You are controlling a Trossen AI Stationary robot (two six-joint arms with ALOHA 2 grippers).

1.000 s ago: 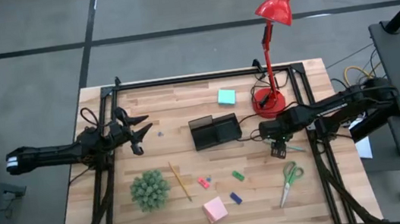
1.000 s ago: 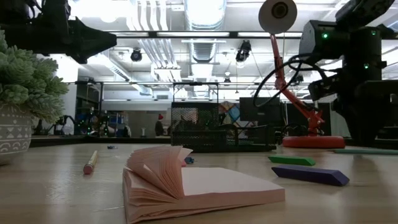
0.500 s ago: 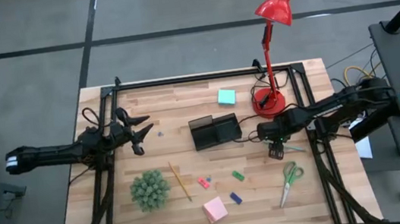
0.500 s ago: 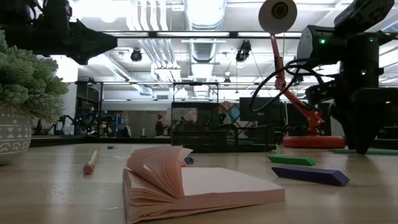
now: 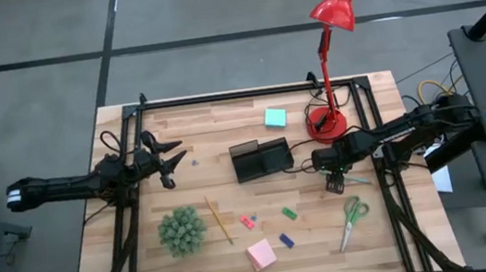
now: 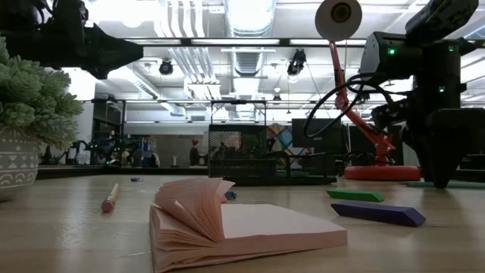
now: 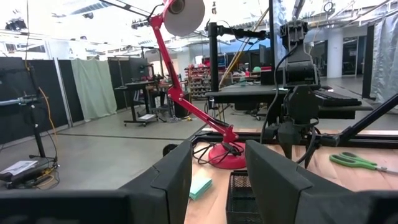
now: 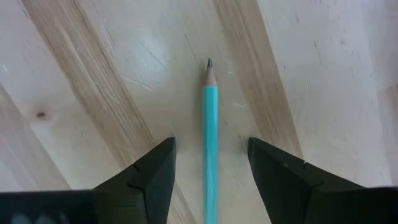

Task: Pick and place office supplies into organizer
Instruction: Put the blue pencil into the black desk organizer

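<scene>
My right gripper (image 5: 335, 180) points straight down, close over the table to the right of the black organizer (image 5: 262, 159). It is open, with a thin teal pencil (image 8: 210, 99) lying flat on the wood between its fingers, apart from both. My left gripper (image 5: 167, 159) hangs open and level above the table's left side, holding nothing. On the table lie green-handled scissors (image 5: 354, 220), a yellow pencil (image 5: 218, 219), a pink eraser (image 5: 247, 221), a green eraser (image 5: 289, 213), a blue eraser (image 5: 285, 239), a pink pad (image 5: 260, 255) and a teal pad (image 5: 274, 117).
A red desk lamp stands with its round base (image 5: 326, 124) just behind my right gripper, its cord running past the organizer. A green spiky plant (image 5: 182, 231) sits at the near left. A black frame (image 5: 220, 97) borders the table's far and side edges.
My right gripper has come down a little toward the table over the teal pencil, still open and pointing down, then held still.
</scene>
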